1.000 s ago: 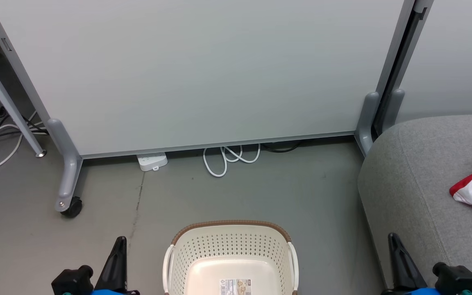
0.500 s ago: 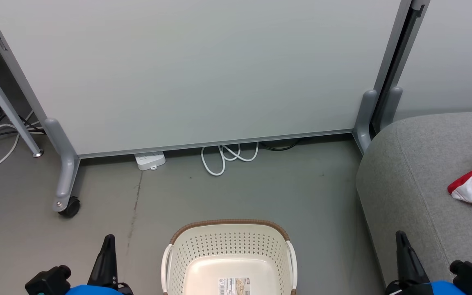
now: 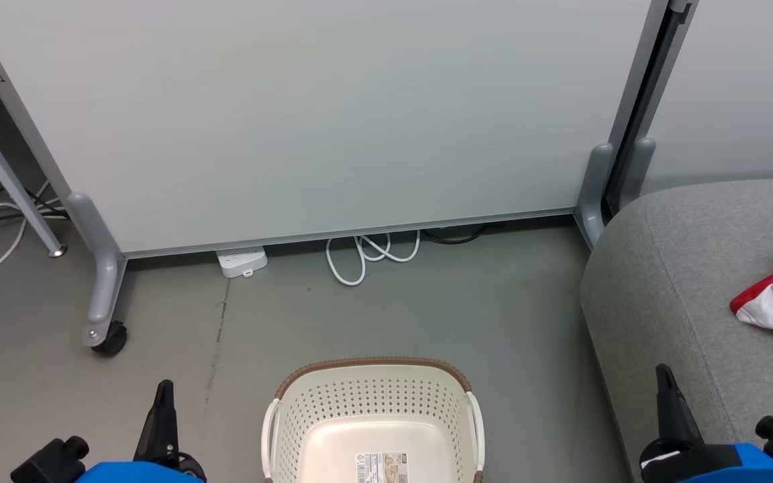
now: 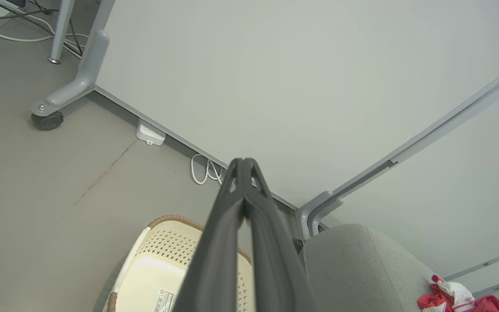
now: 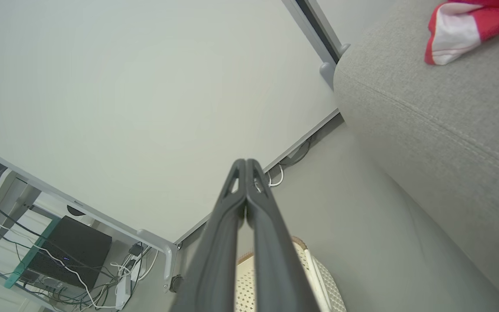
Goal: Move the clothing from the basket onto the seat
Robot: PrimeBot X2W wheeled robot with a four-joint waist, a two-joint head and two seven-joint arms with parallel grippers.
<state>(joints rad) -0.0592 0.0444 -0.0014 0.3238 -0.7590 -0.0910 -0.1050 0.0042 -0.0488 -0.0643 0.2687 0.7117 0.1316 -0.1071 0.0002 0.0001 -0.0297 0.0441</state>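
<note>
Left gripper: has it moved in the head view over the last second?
Yes. The left gripper, jaws shut, has shifted left, away from the basket; the gap between them is wider.

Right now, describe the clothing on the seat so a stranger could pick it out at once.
Start at the grey seat at the right of the head view, next to the pale partition panel. On its top, near the picture's right edge, lies a crumpled garment. Its red and white cloth sets it apart from the plain grey fabric under it and the cream basket on the floor.
</note>
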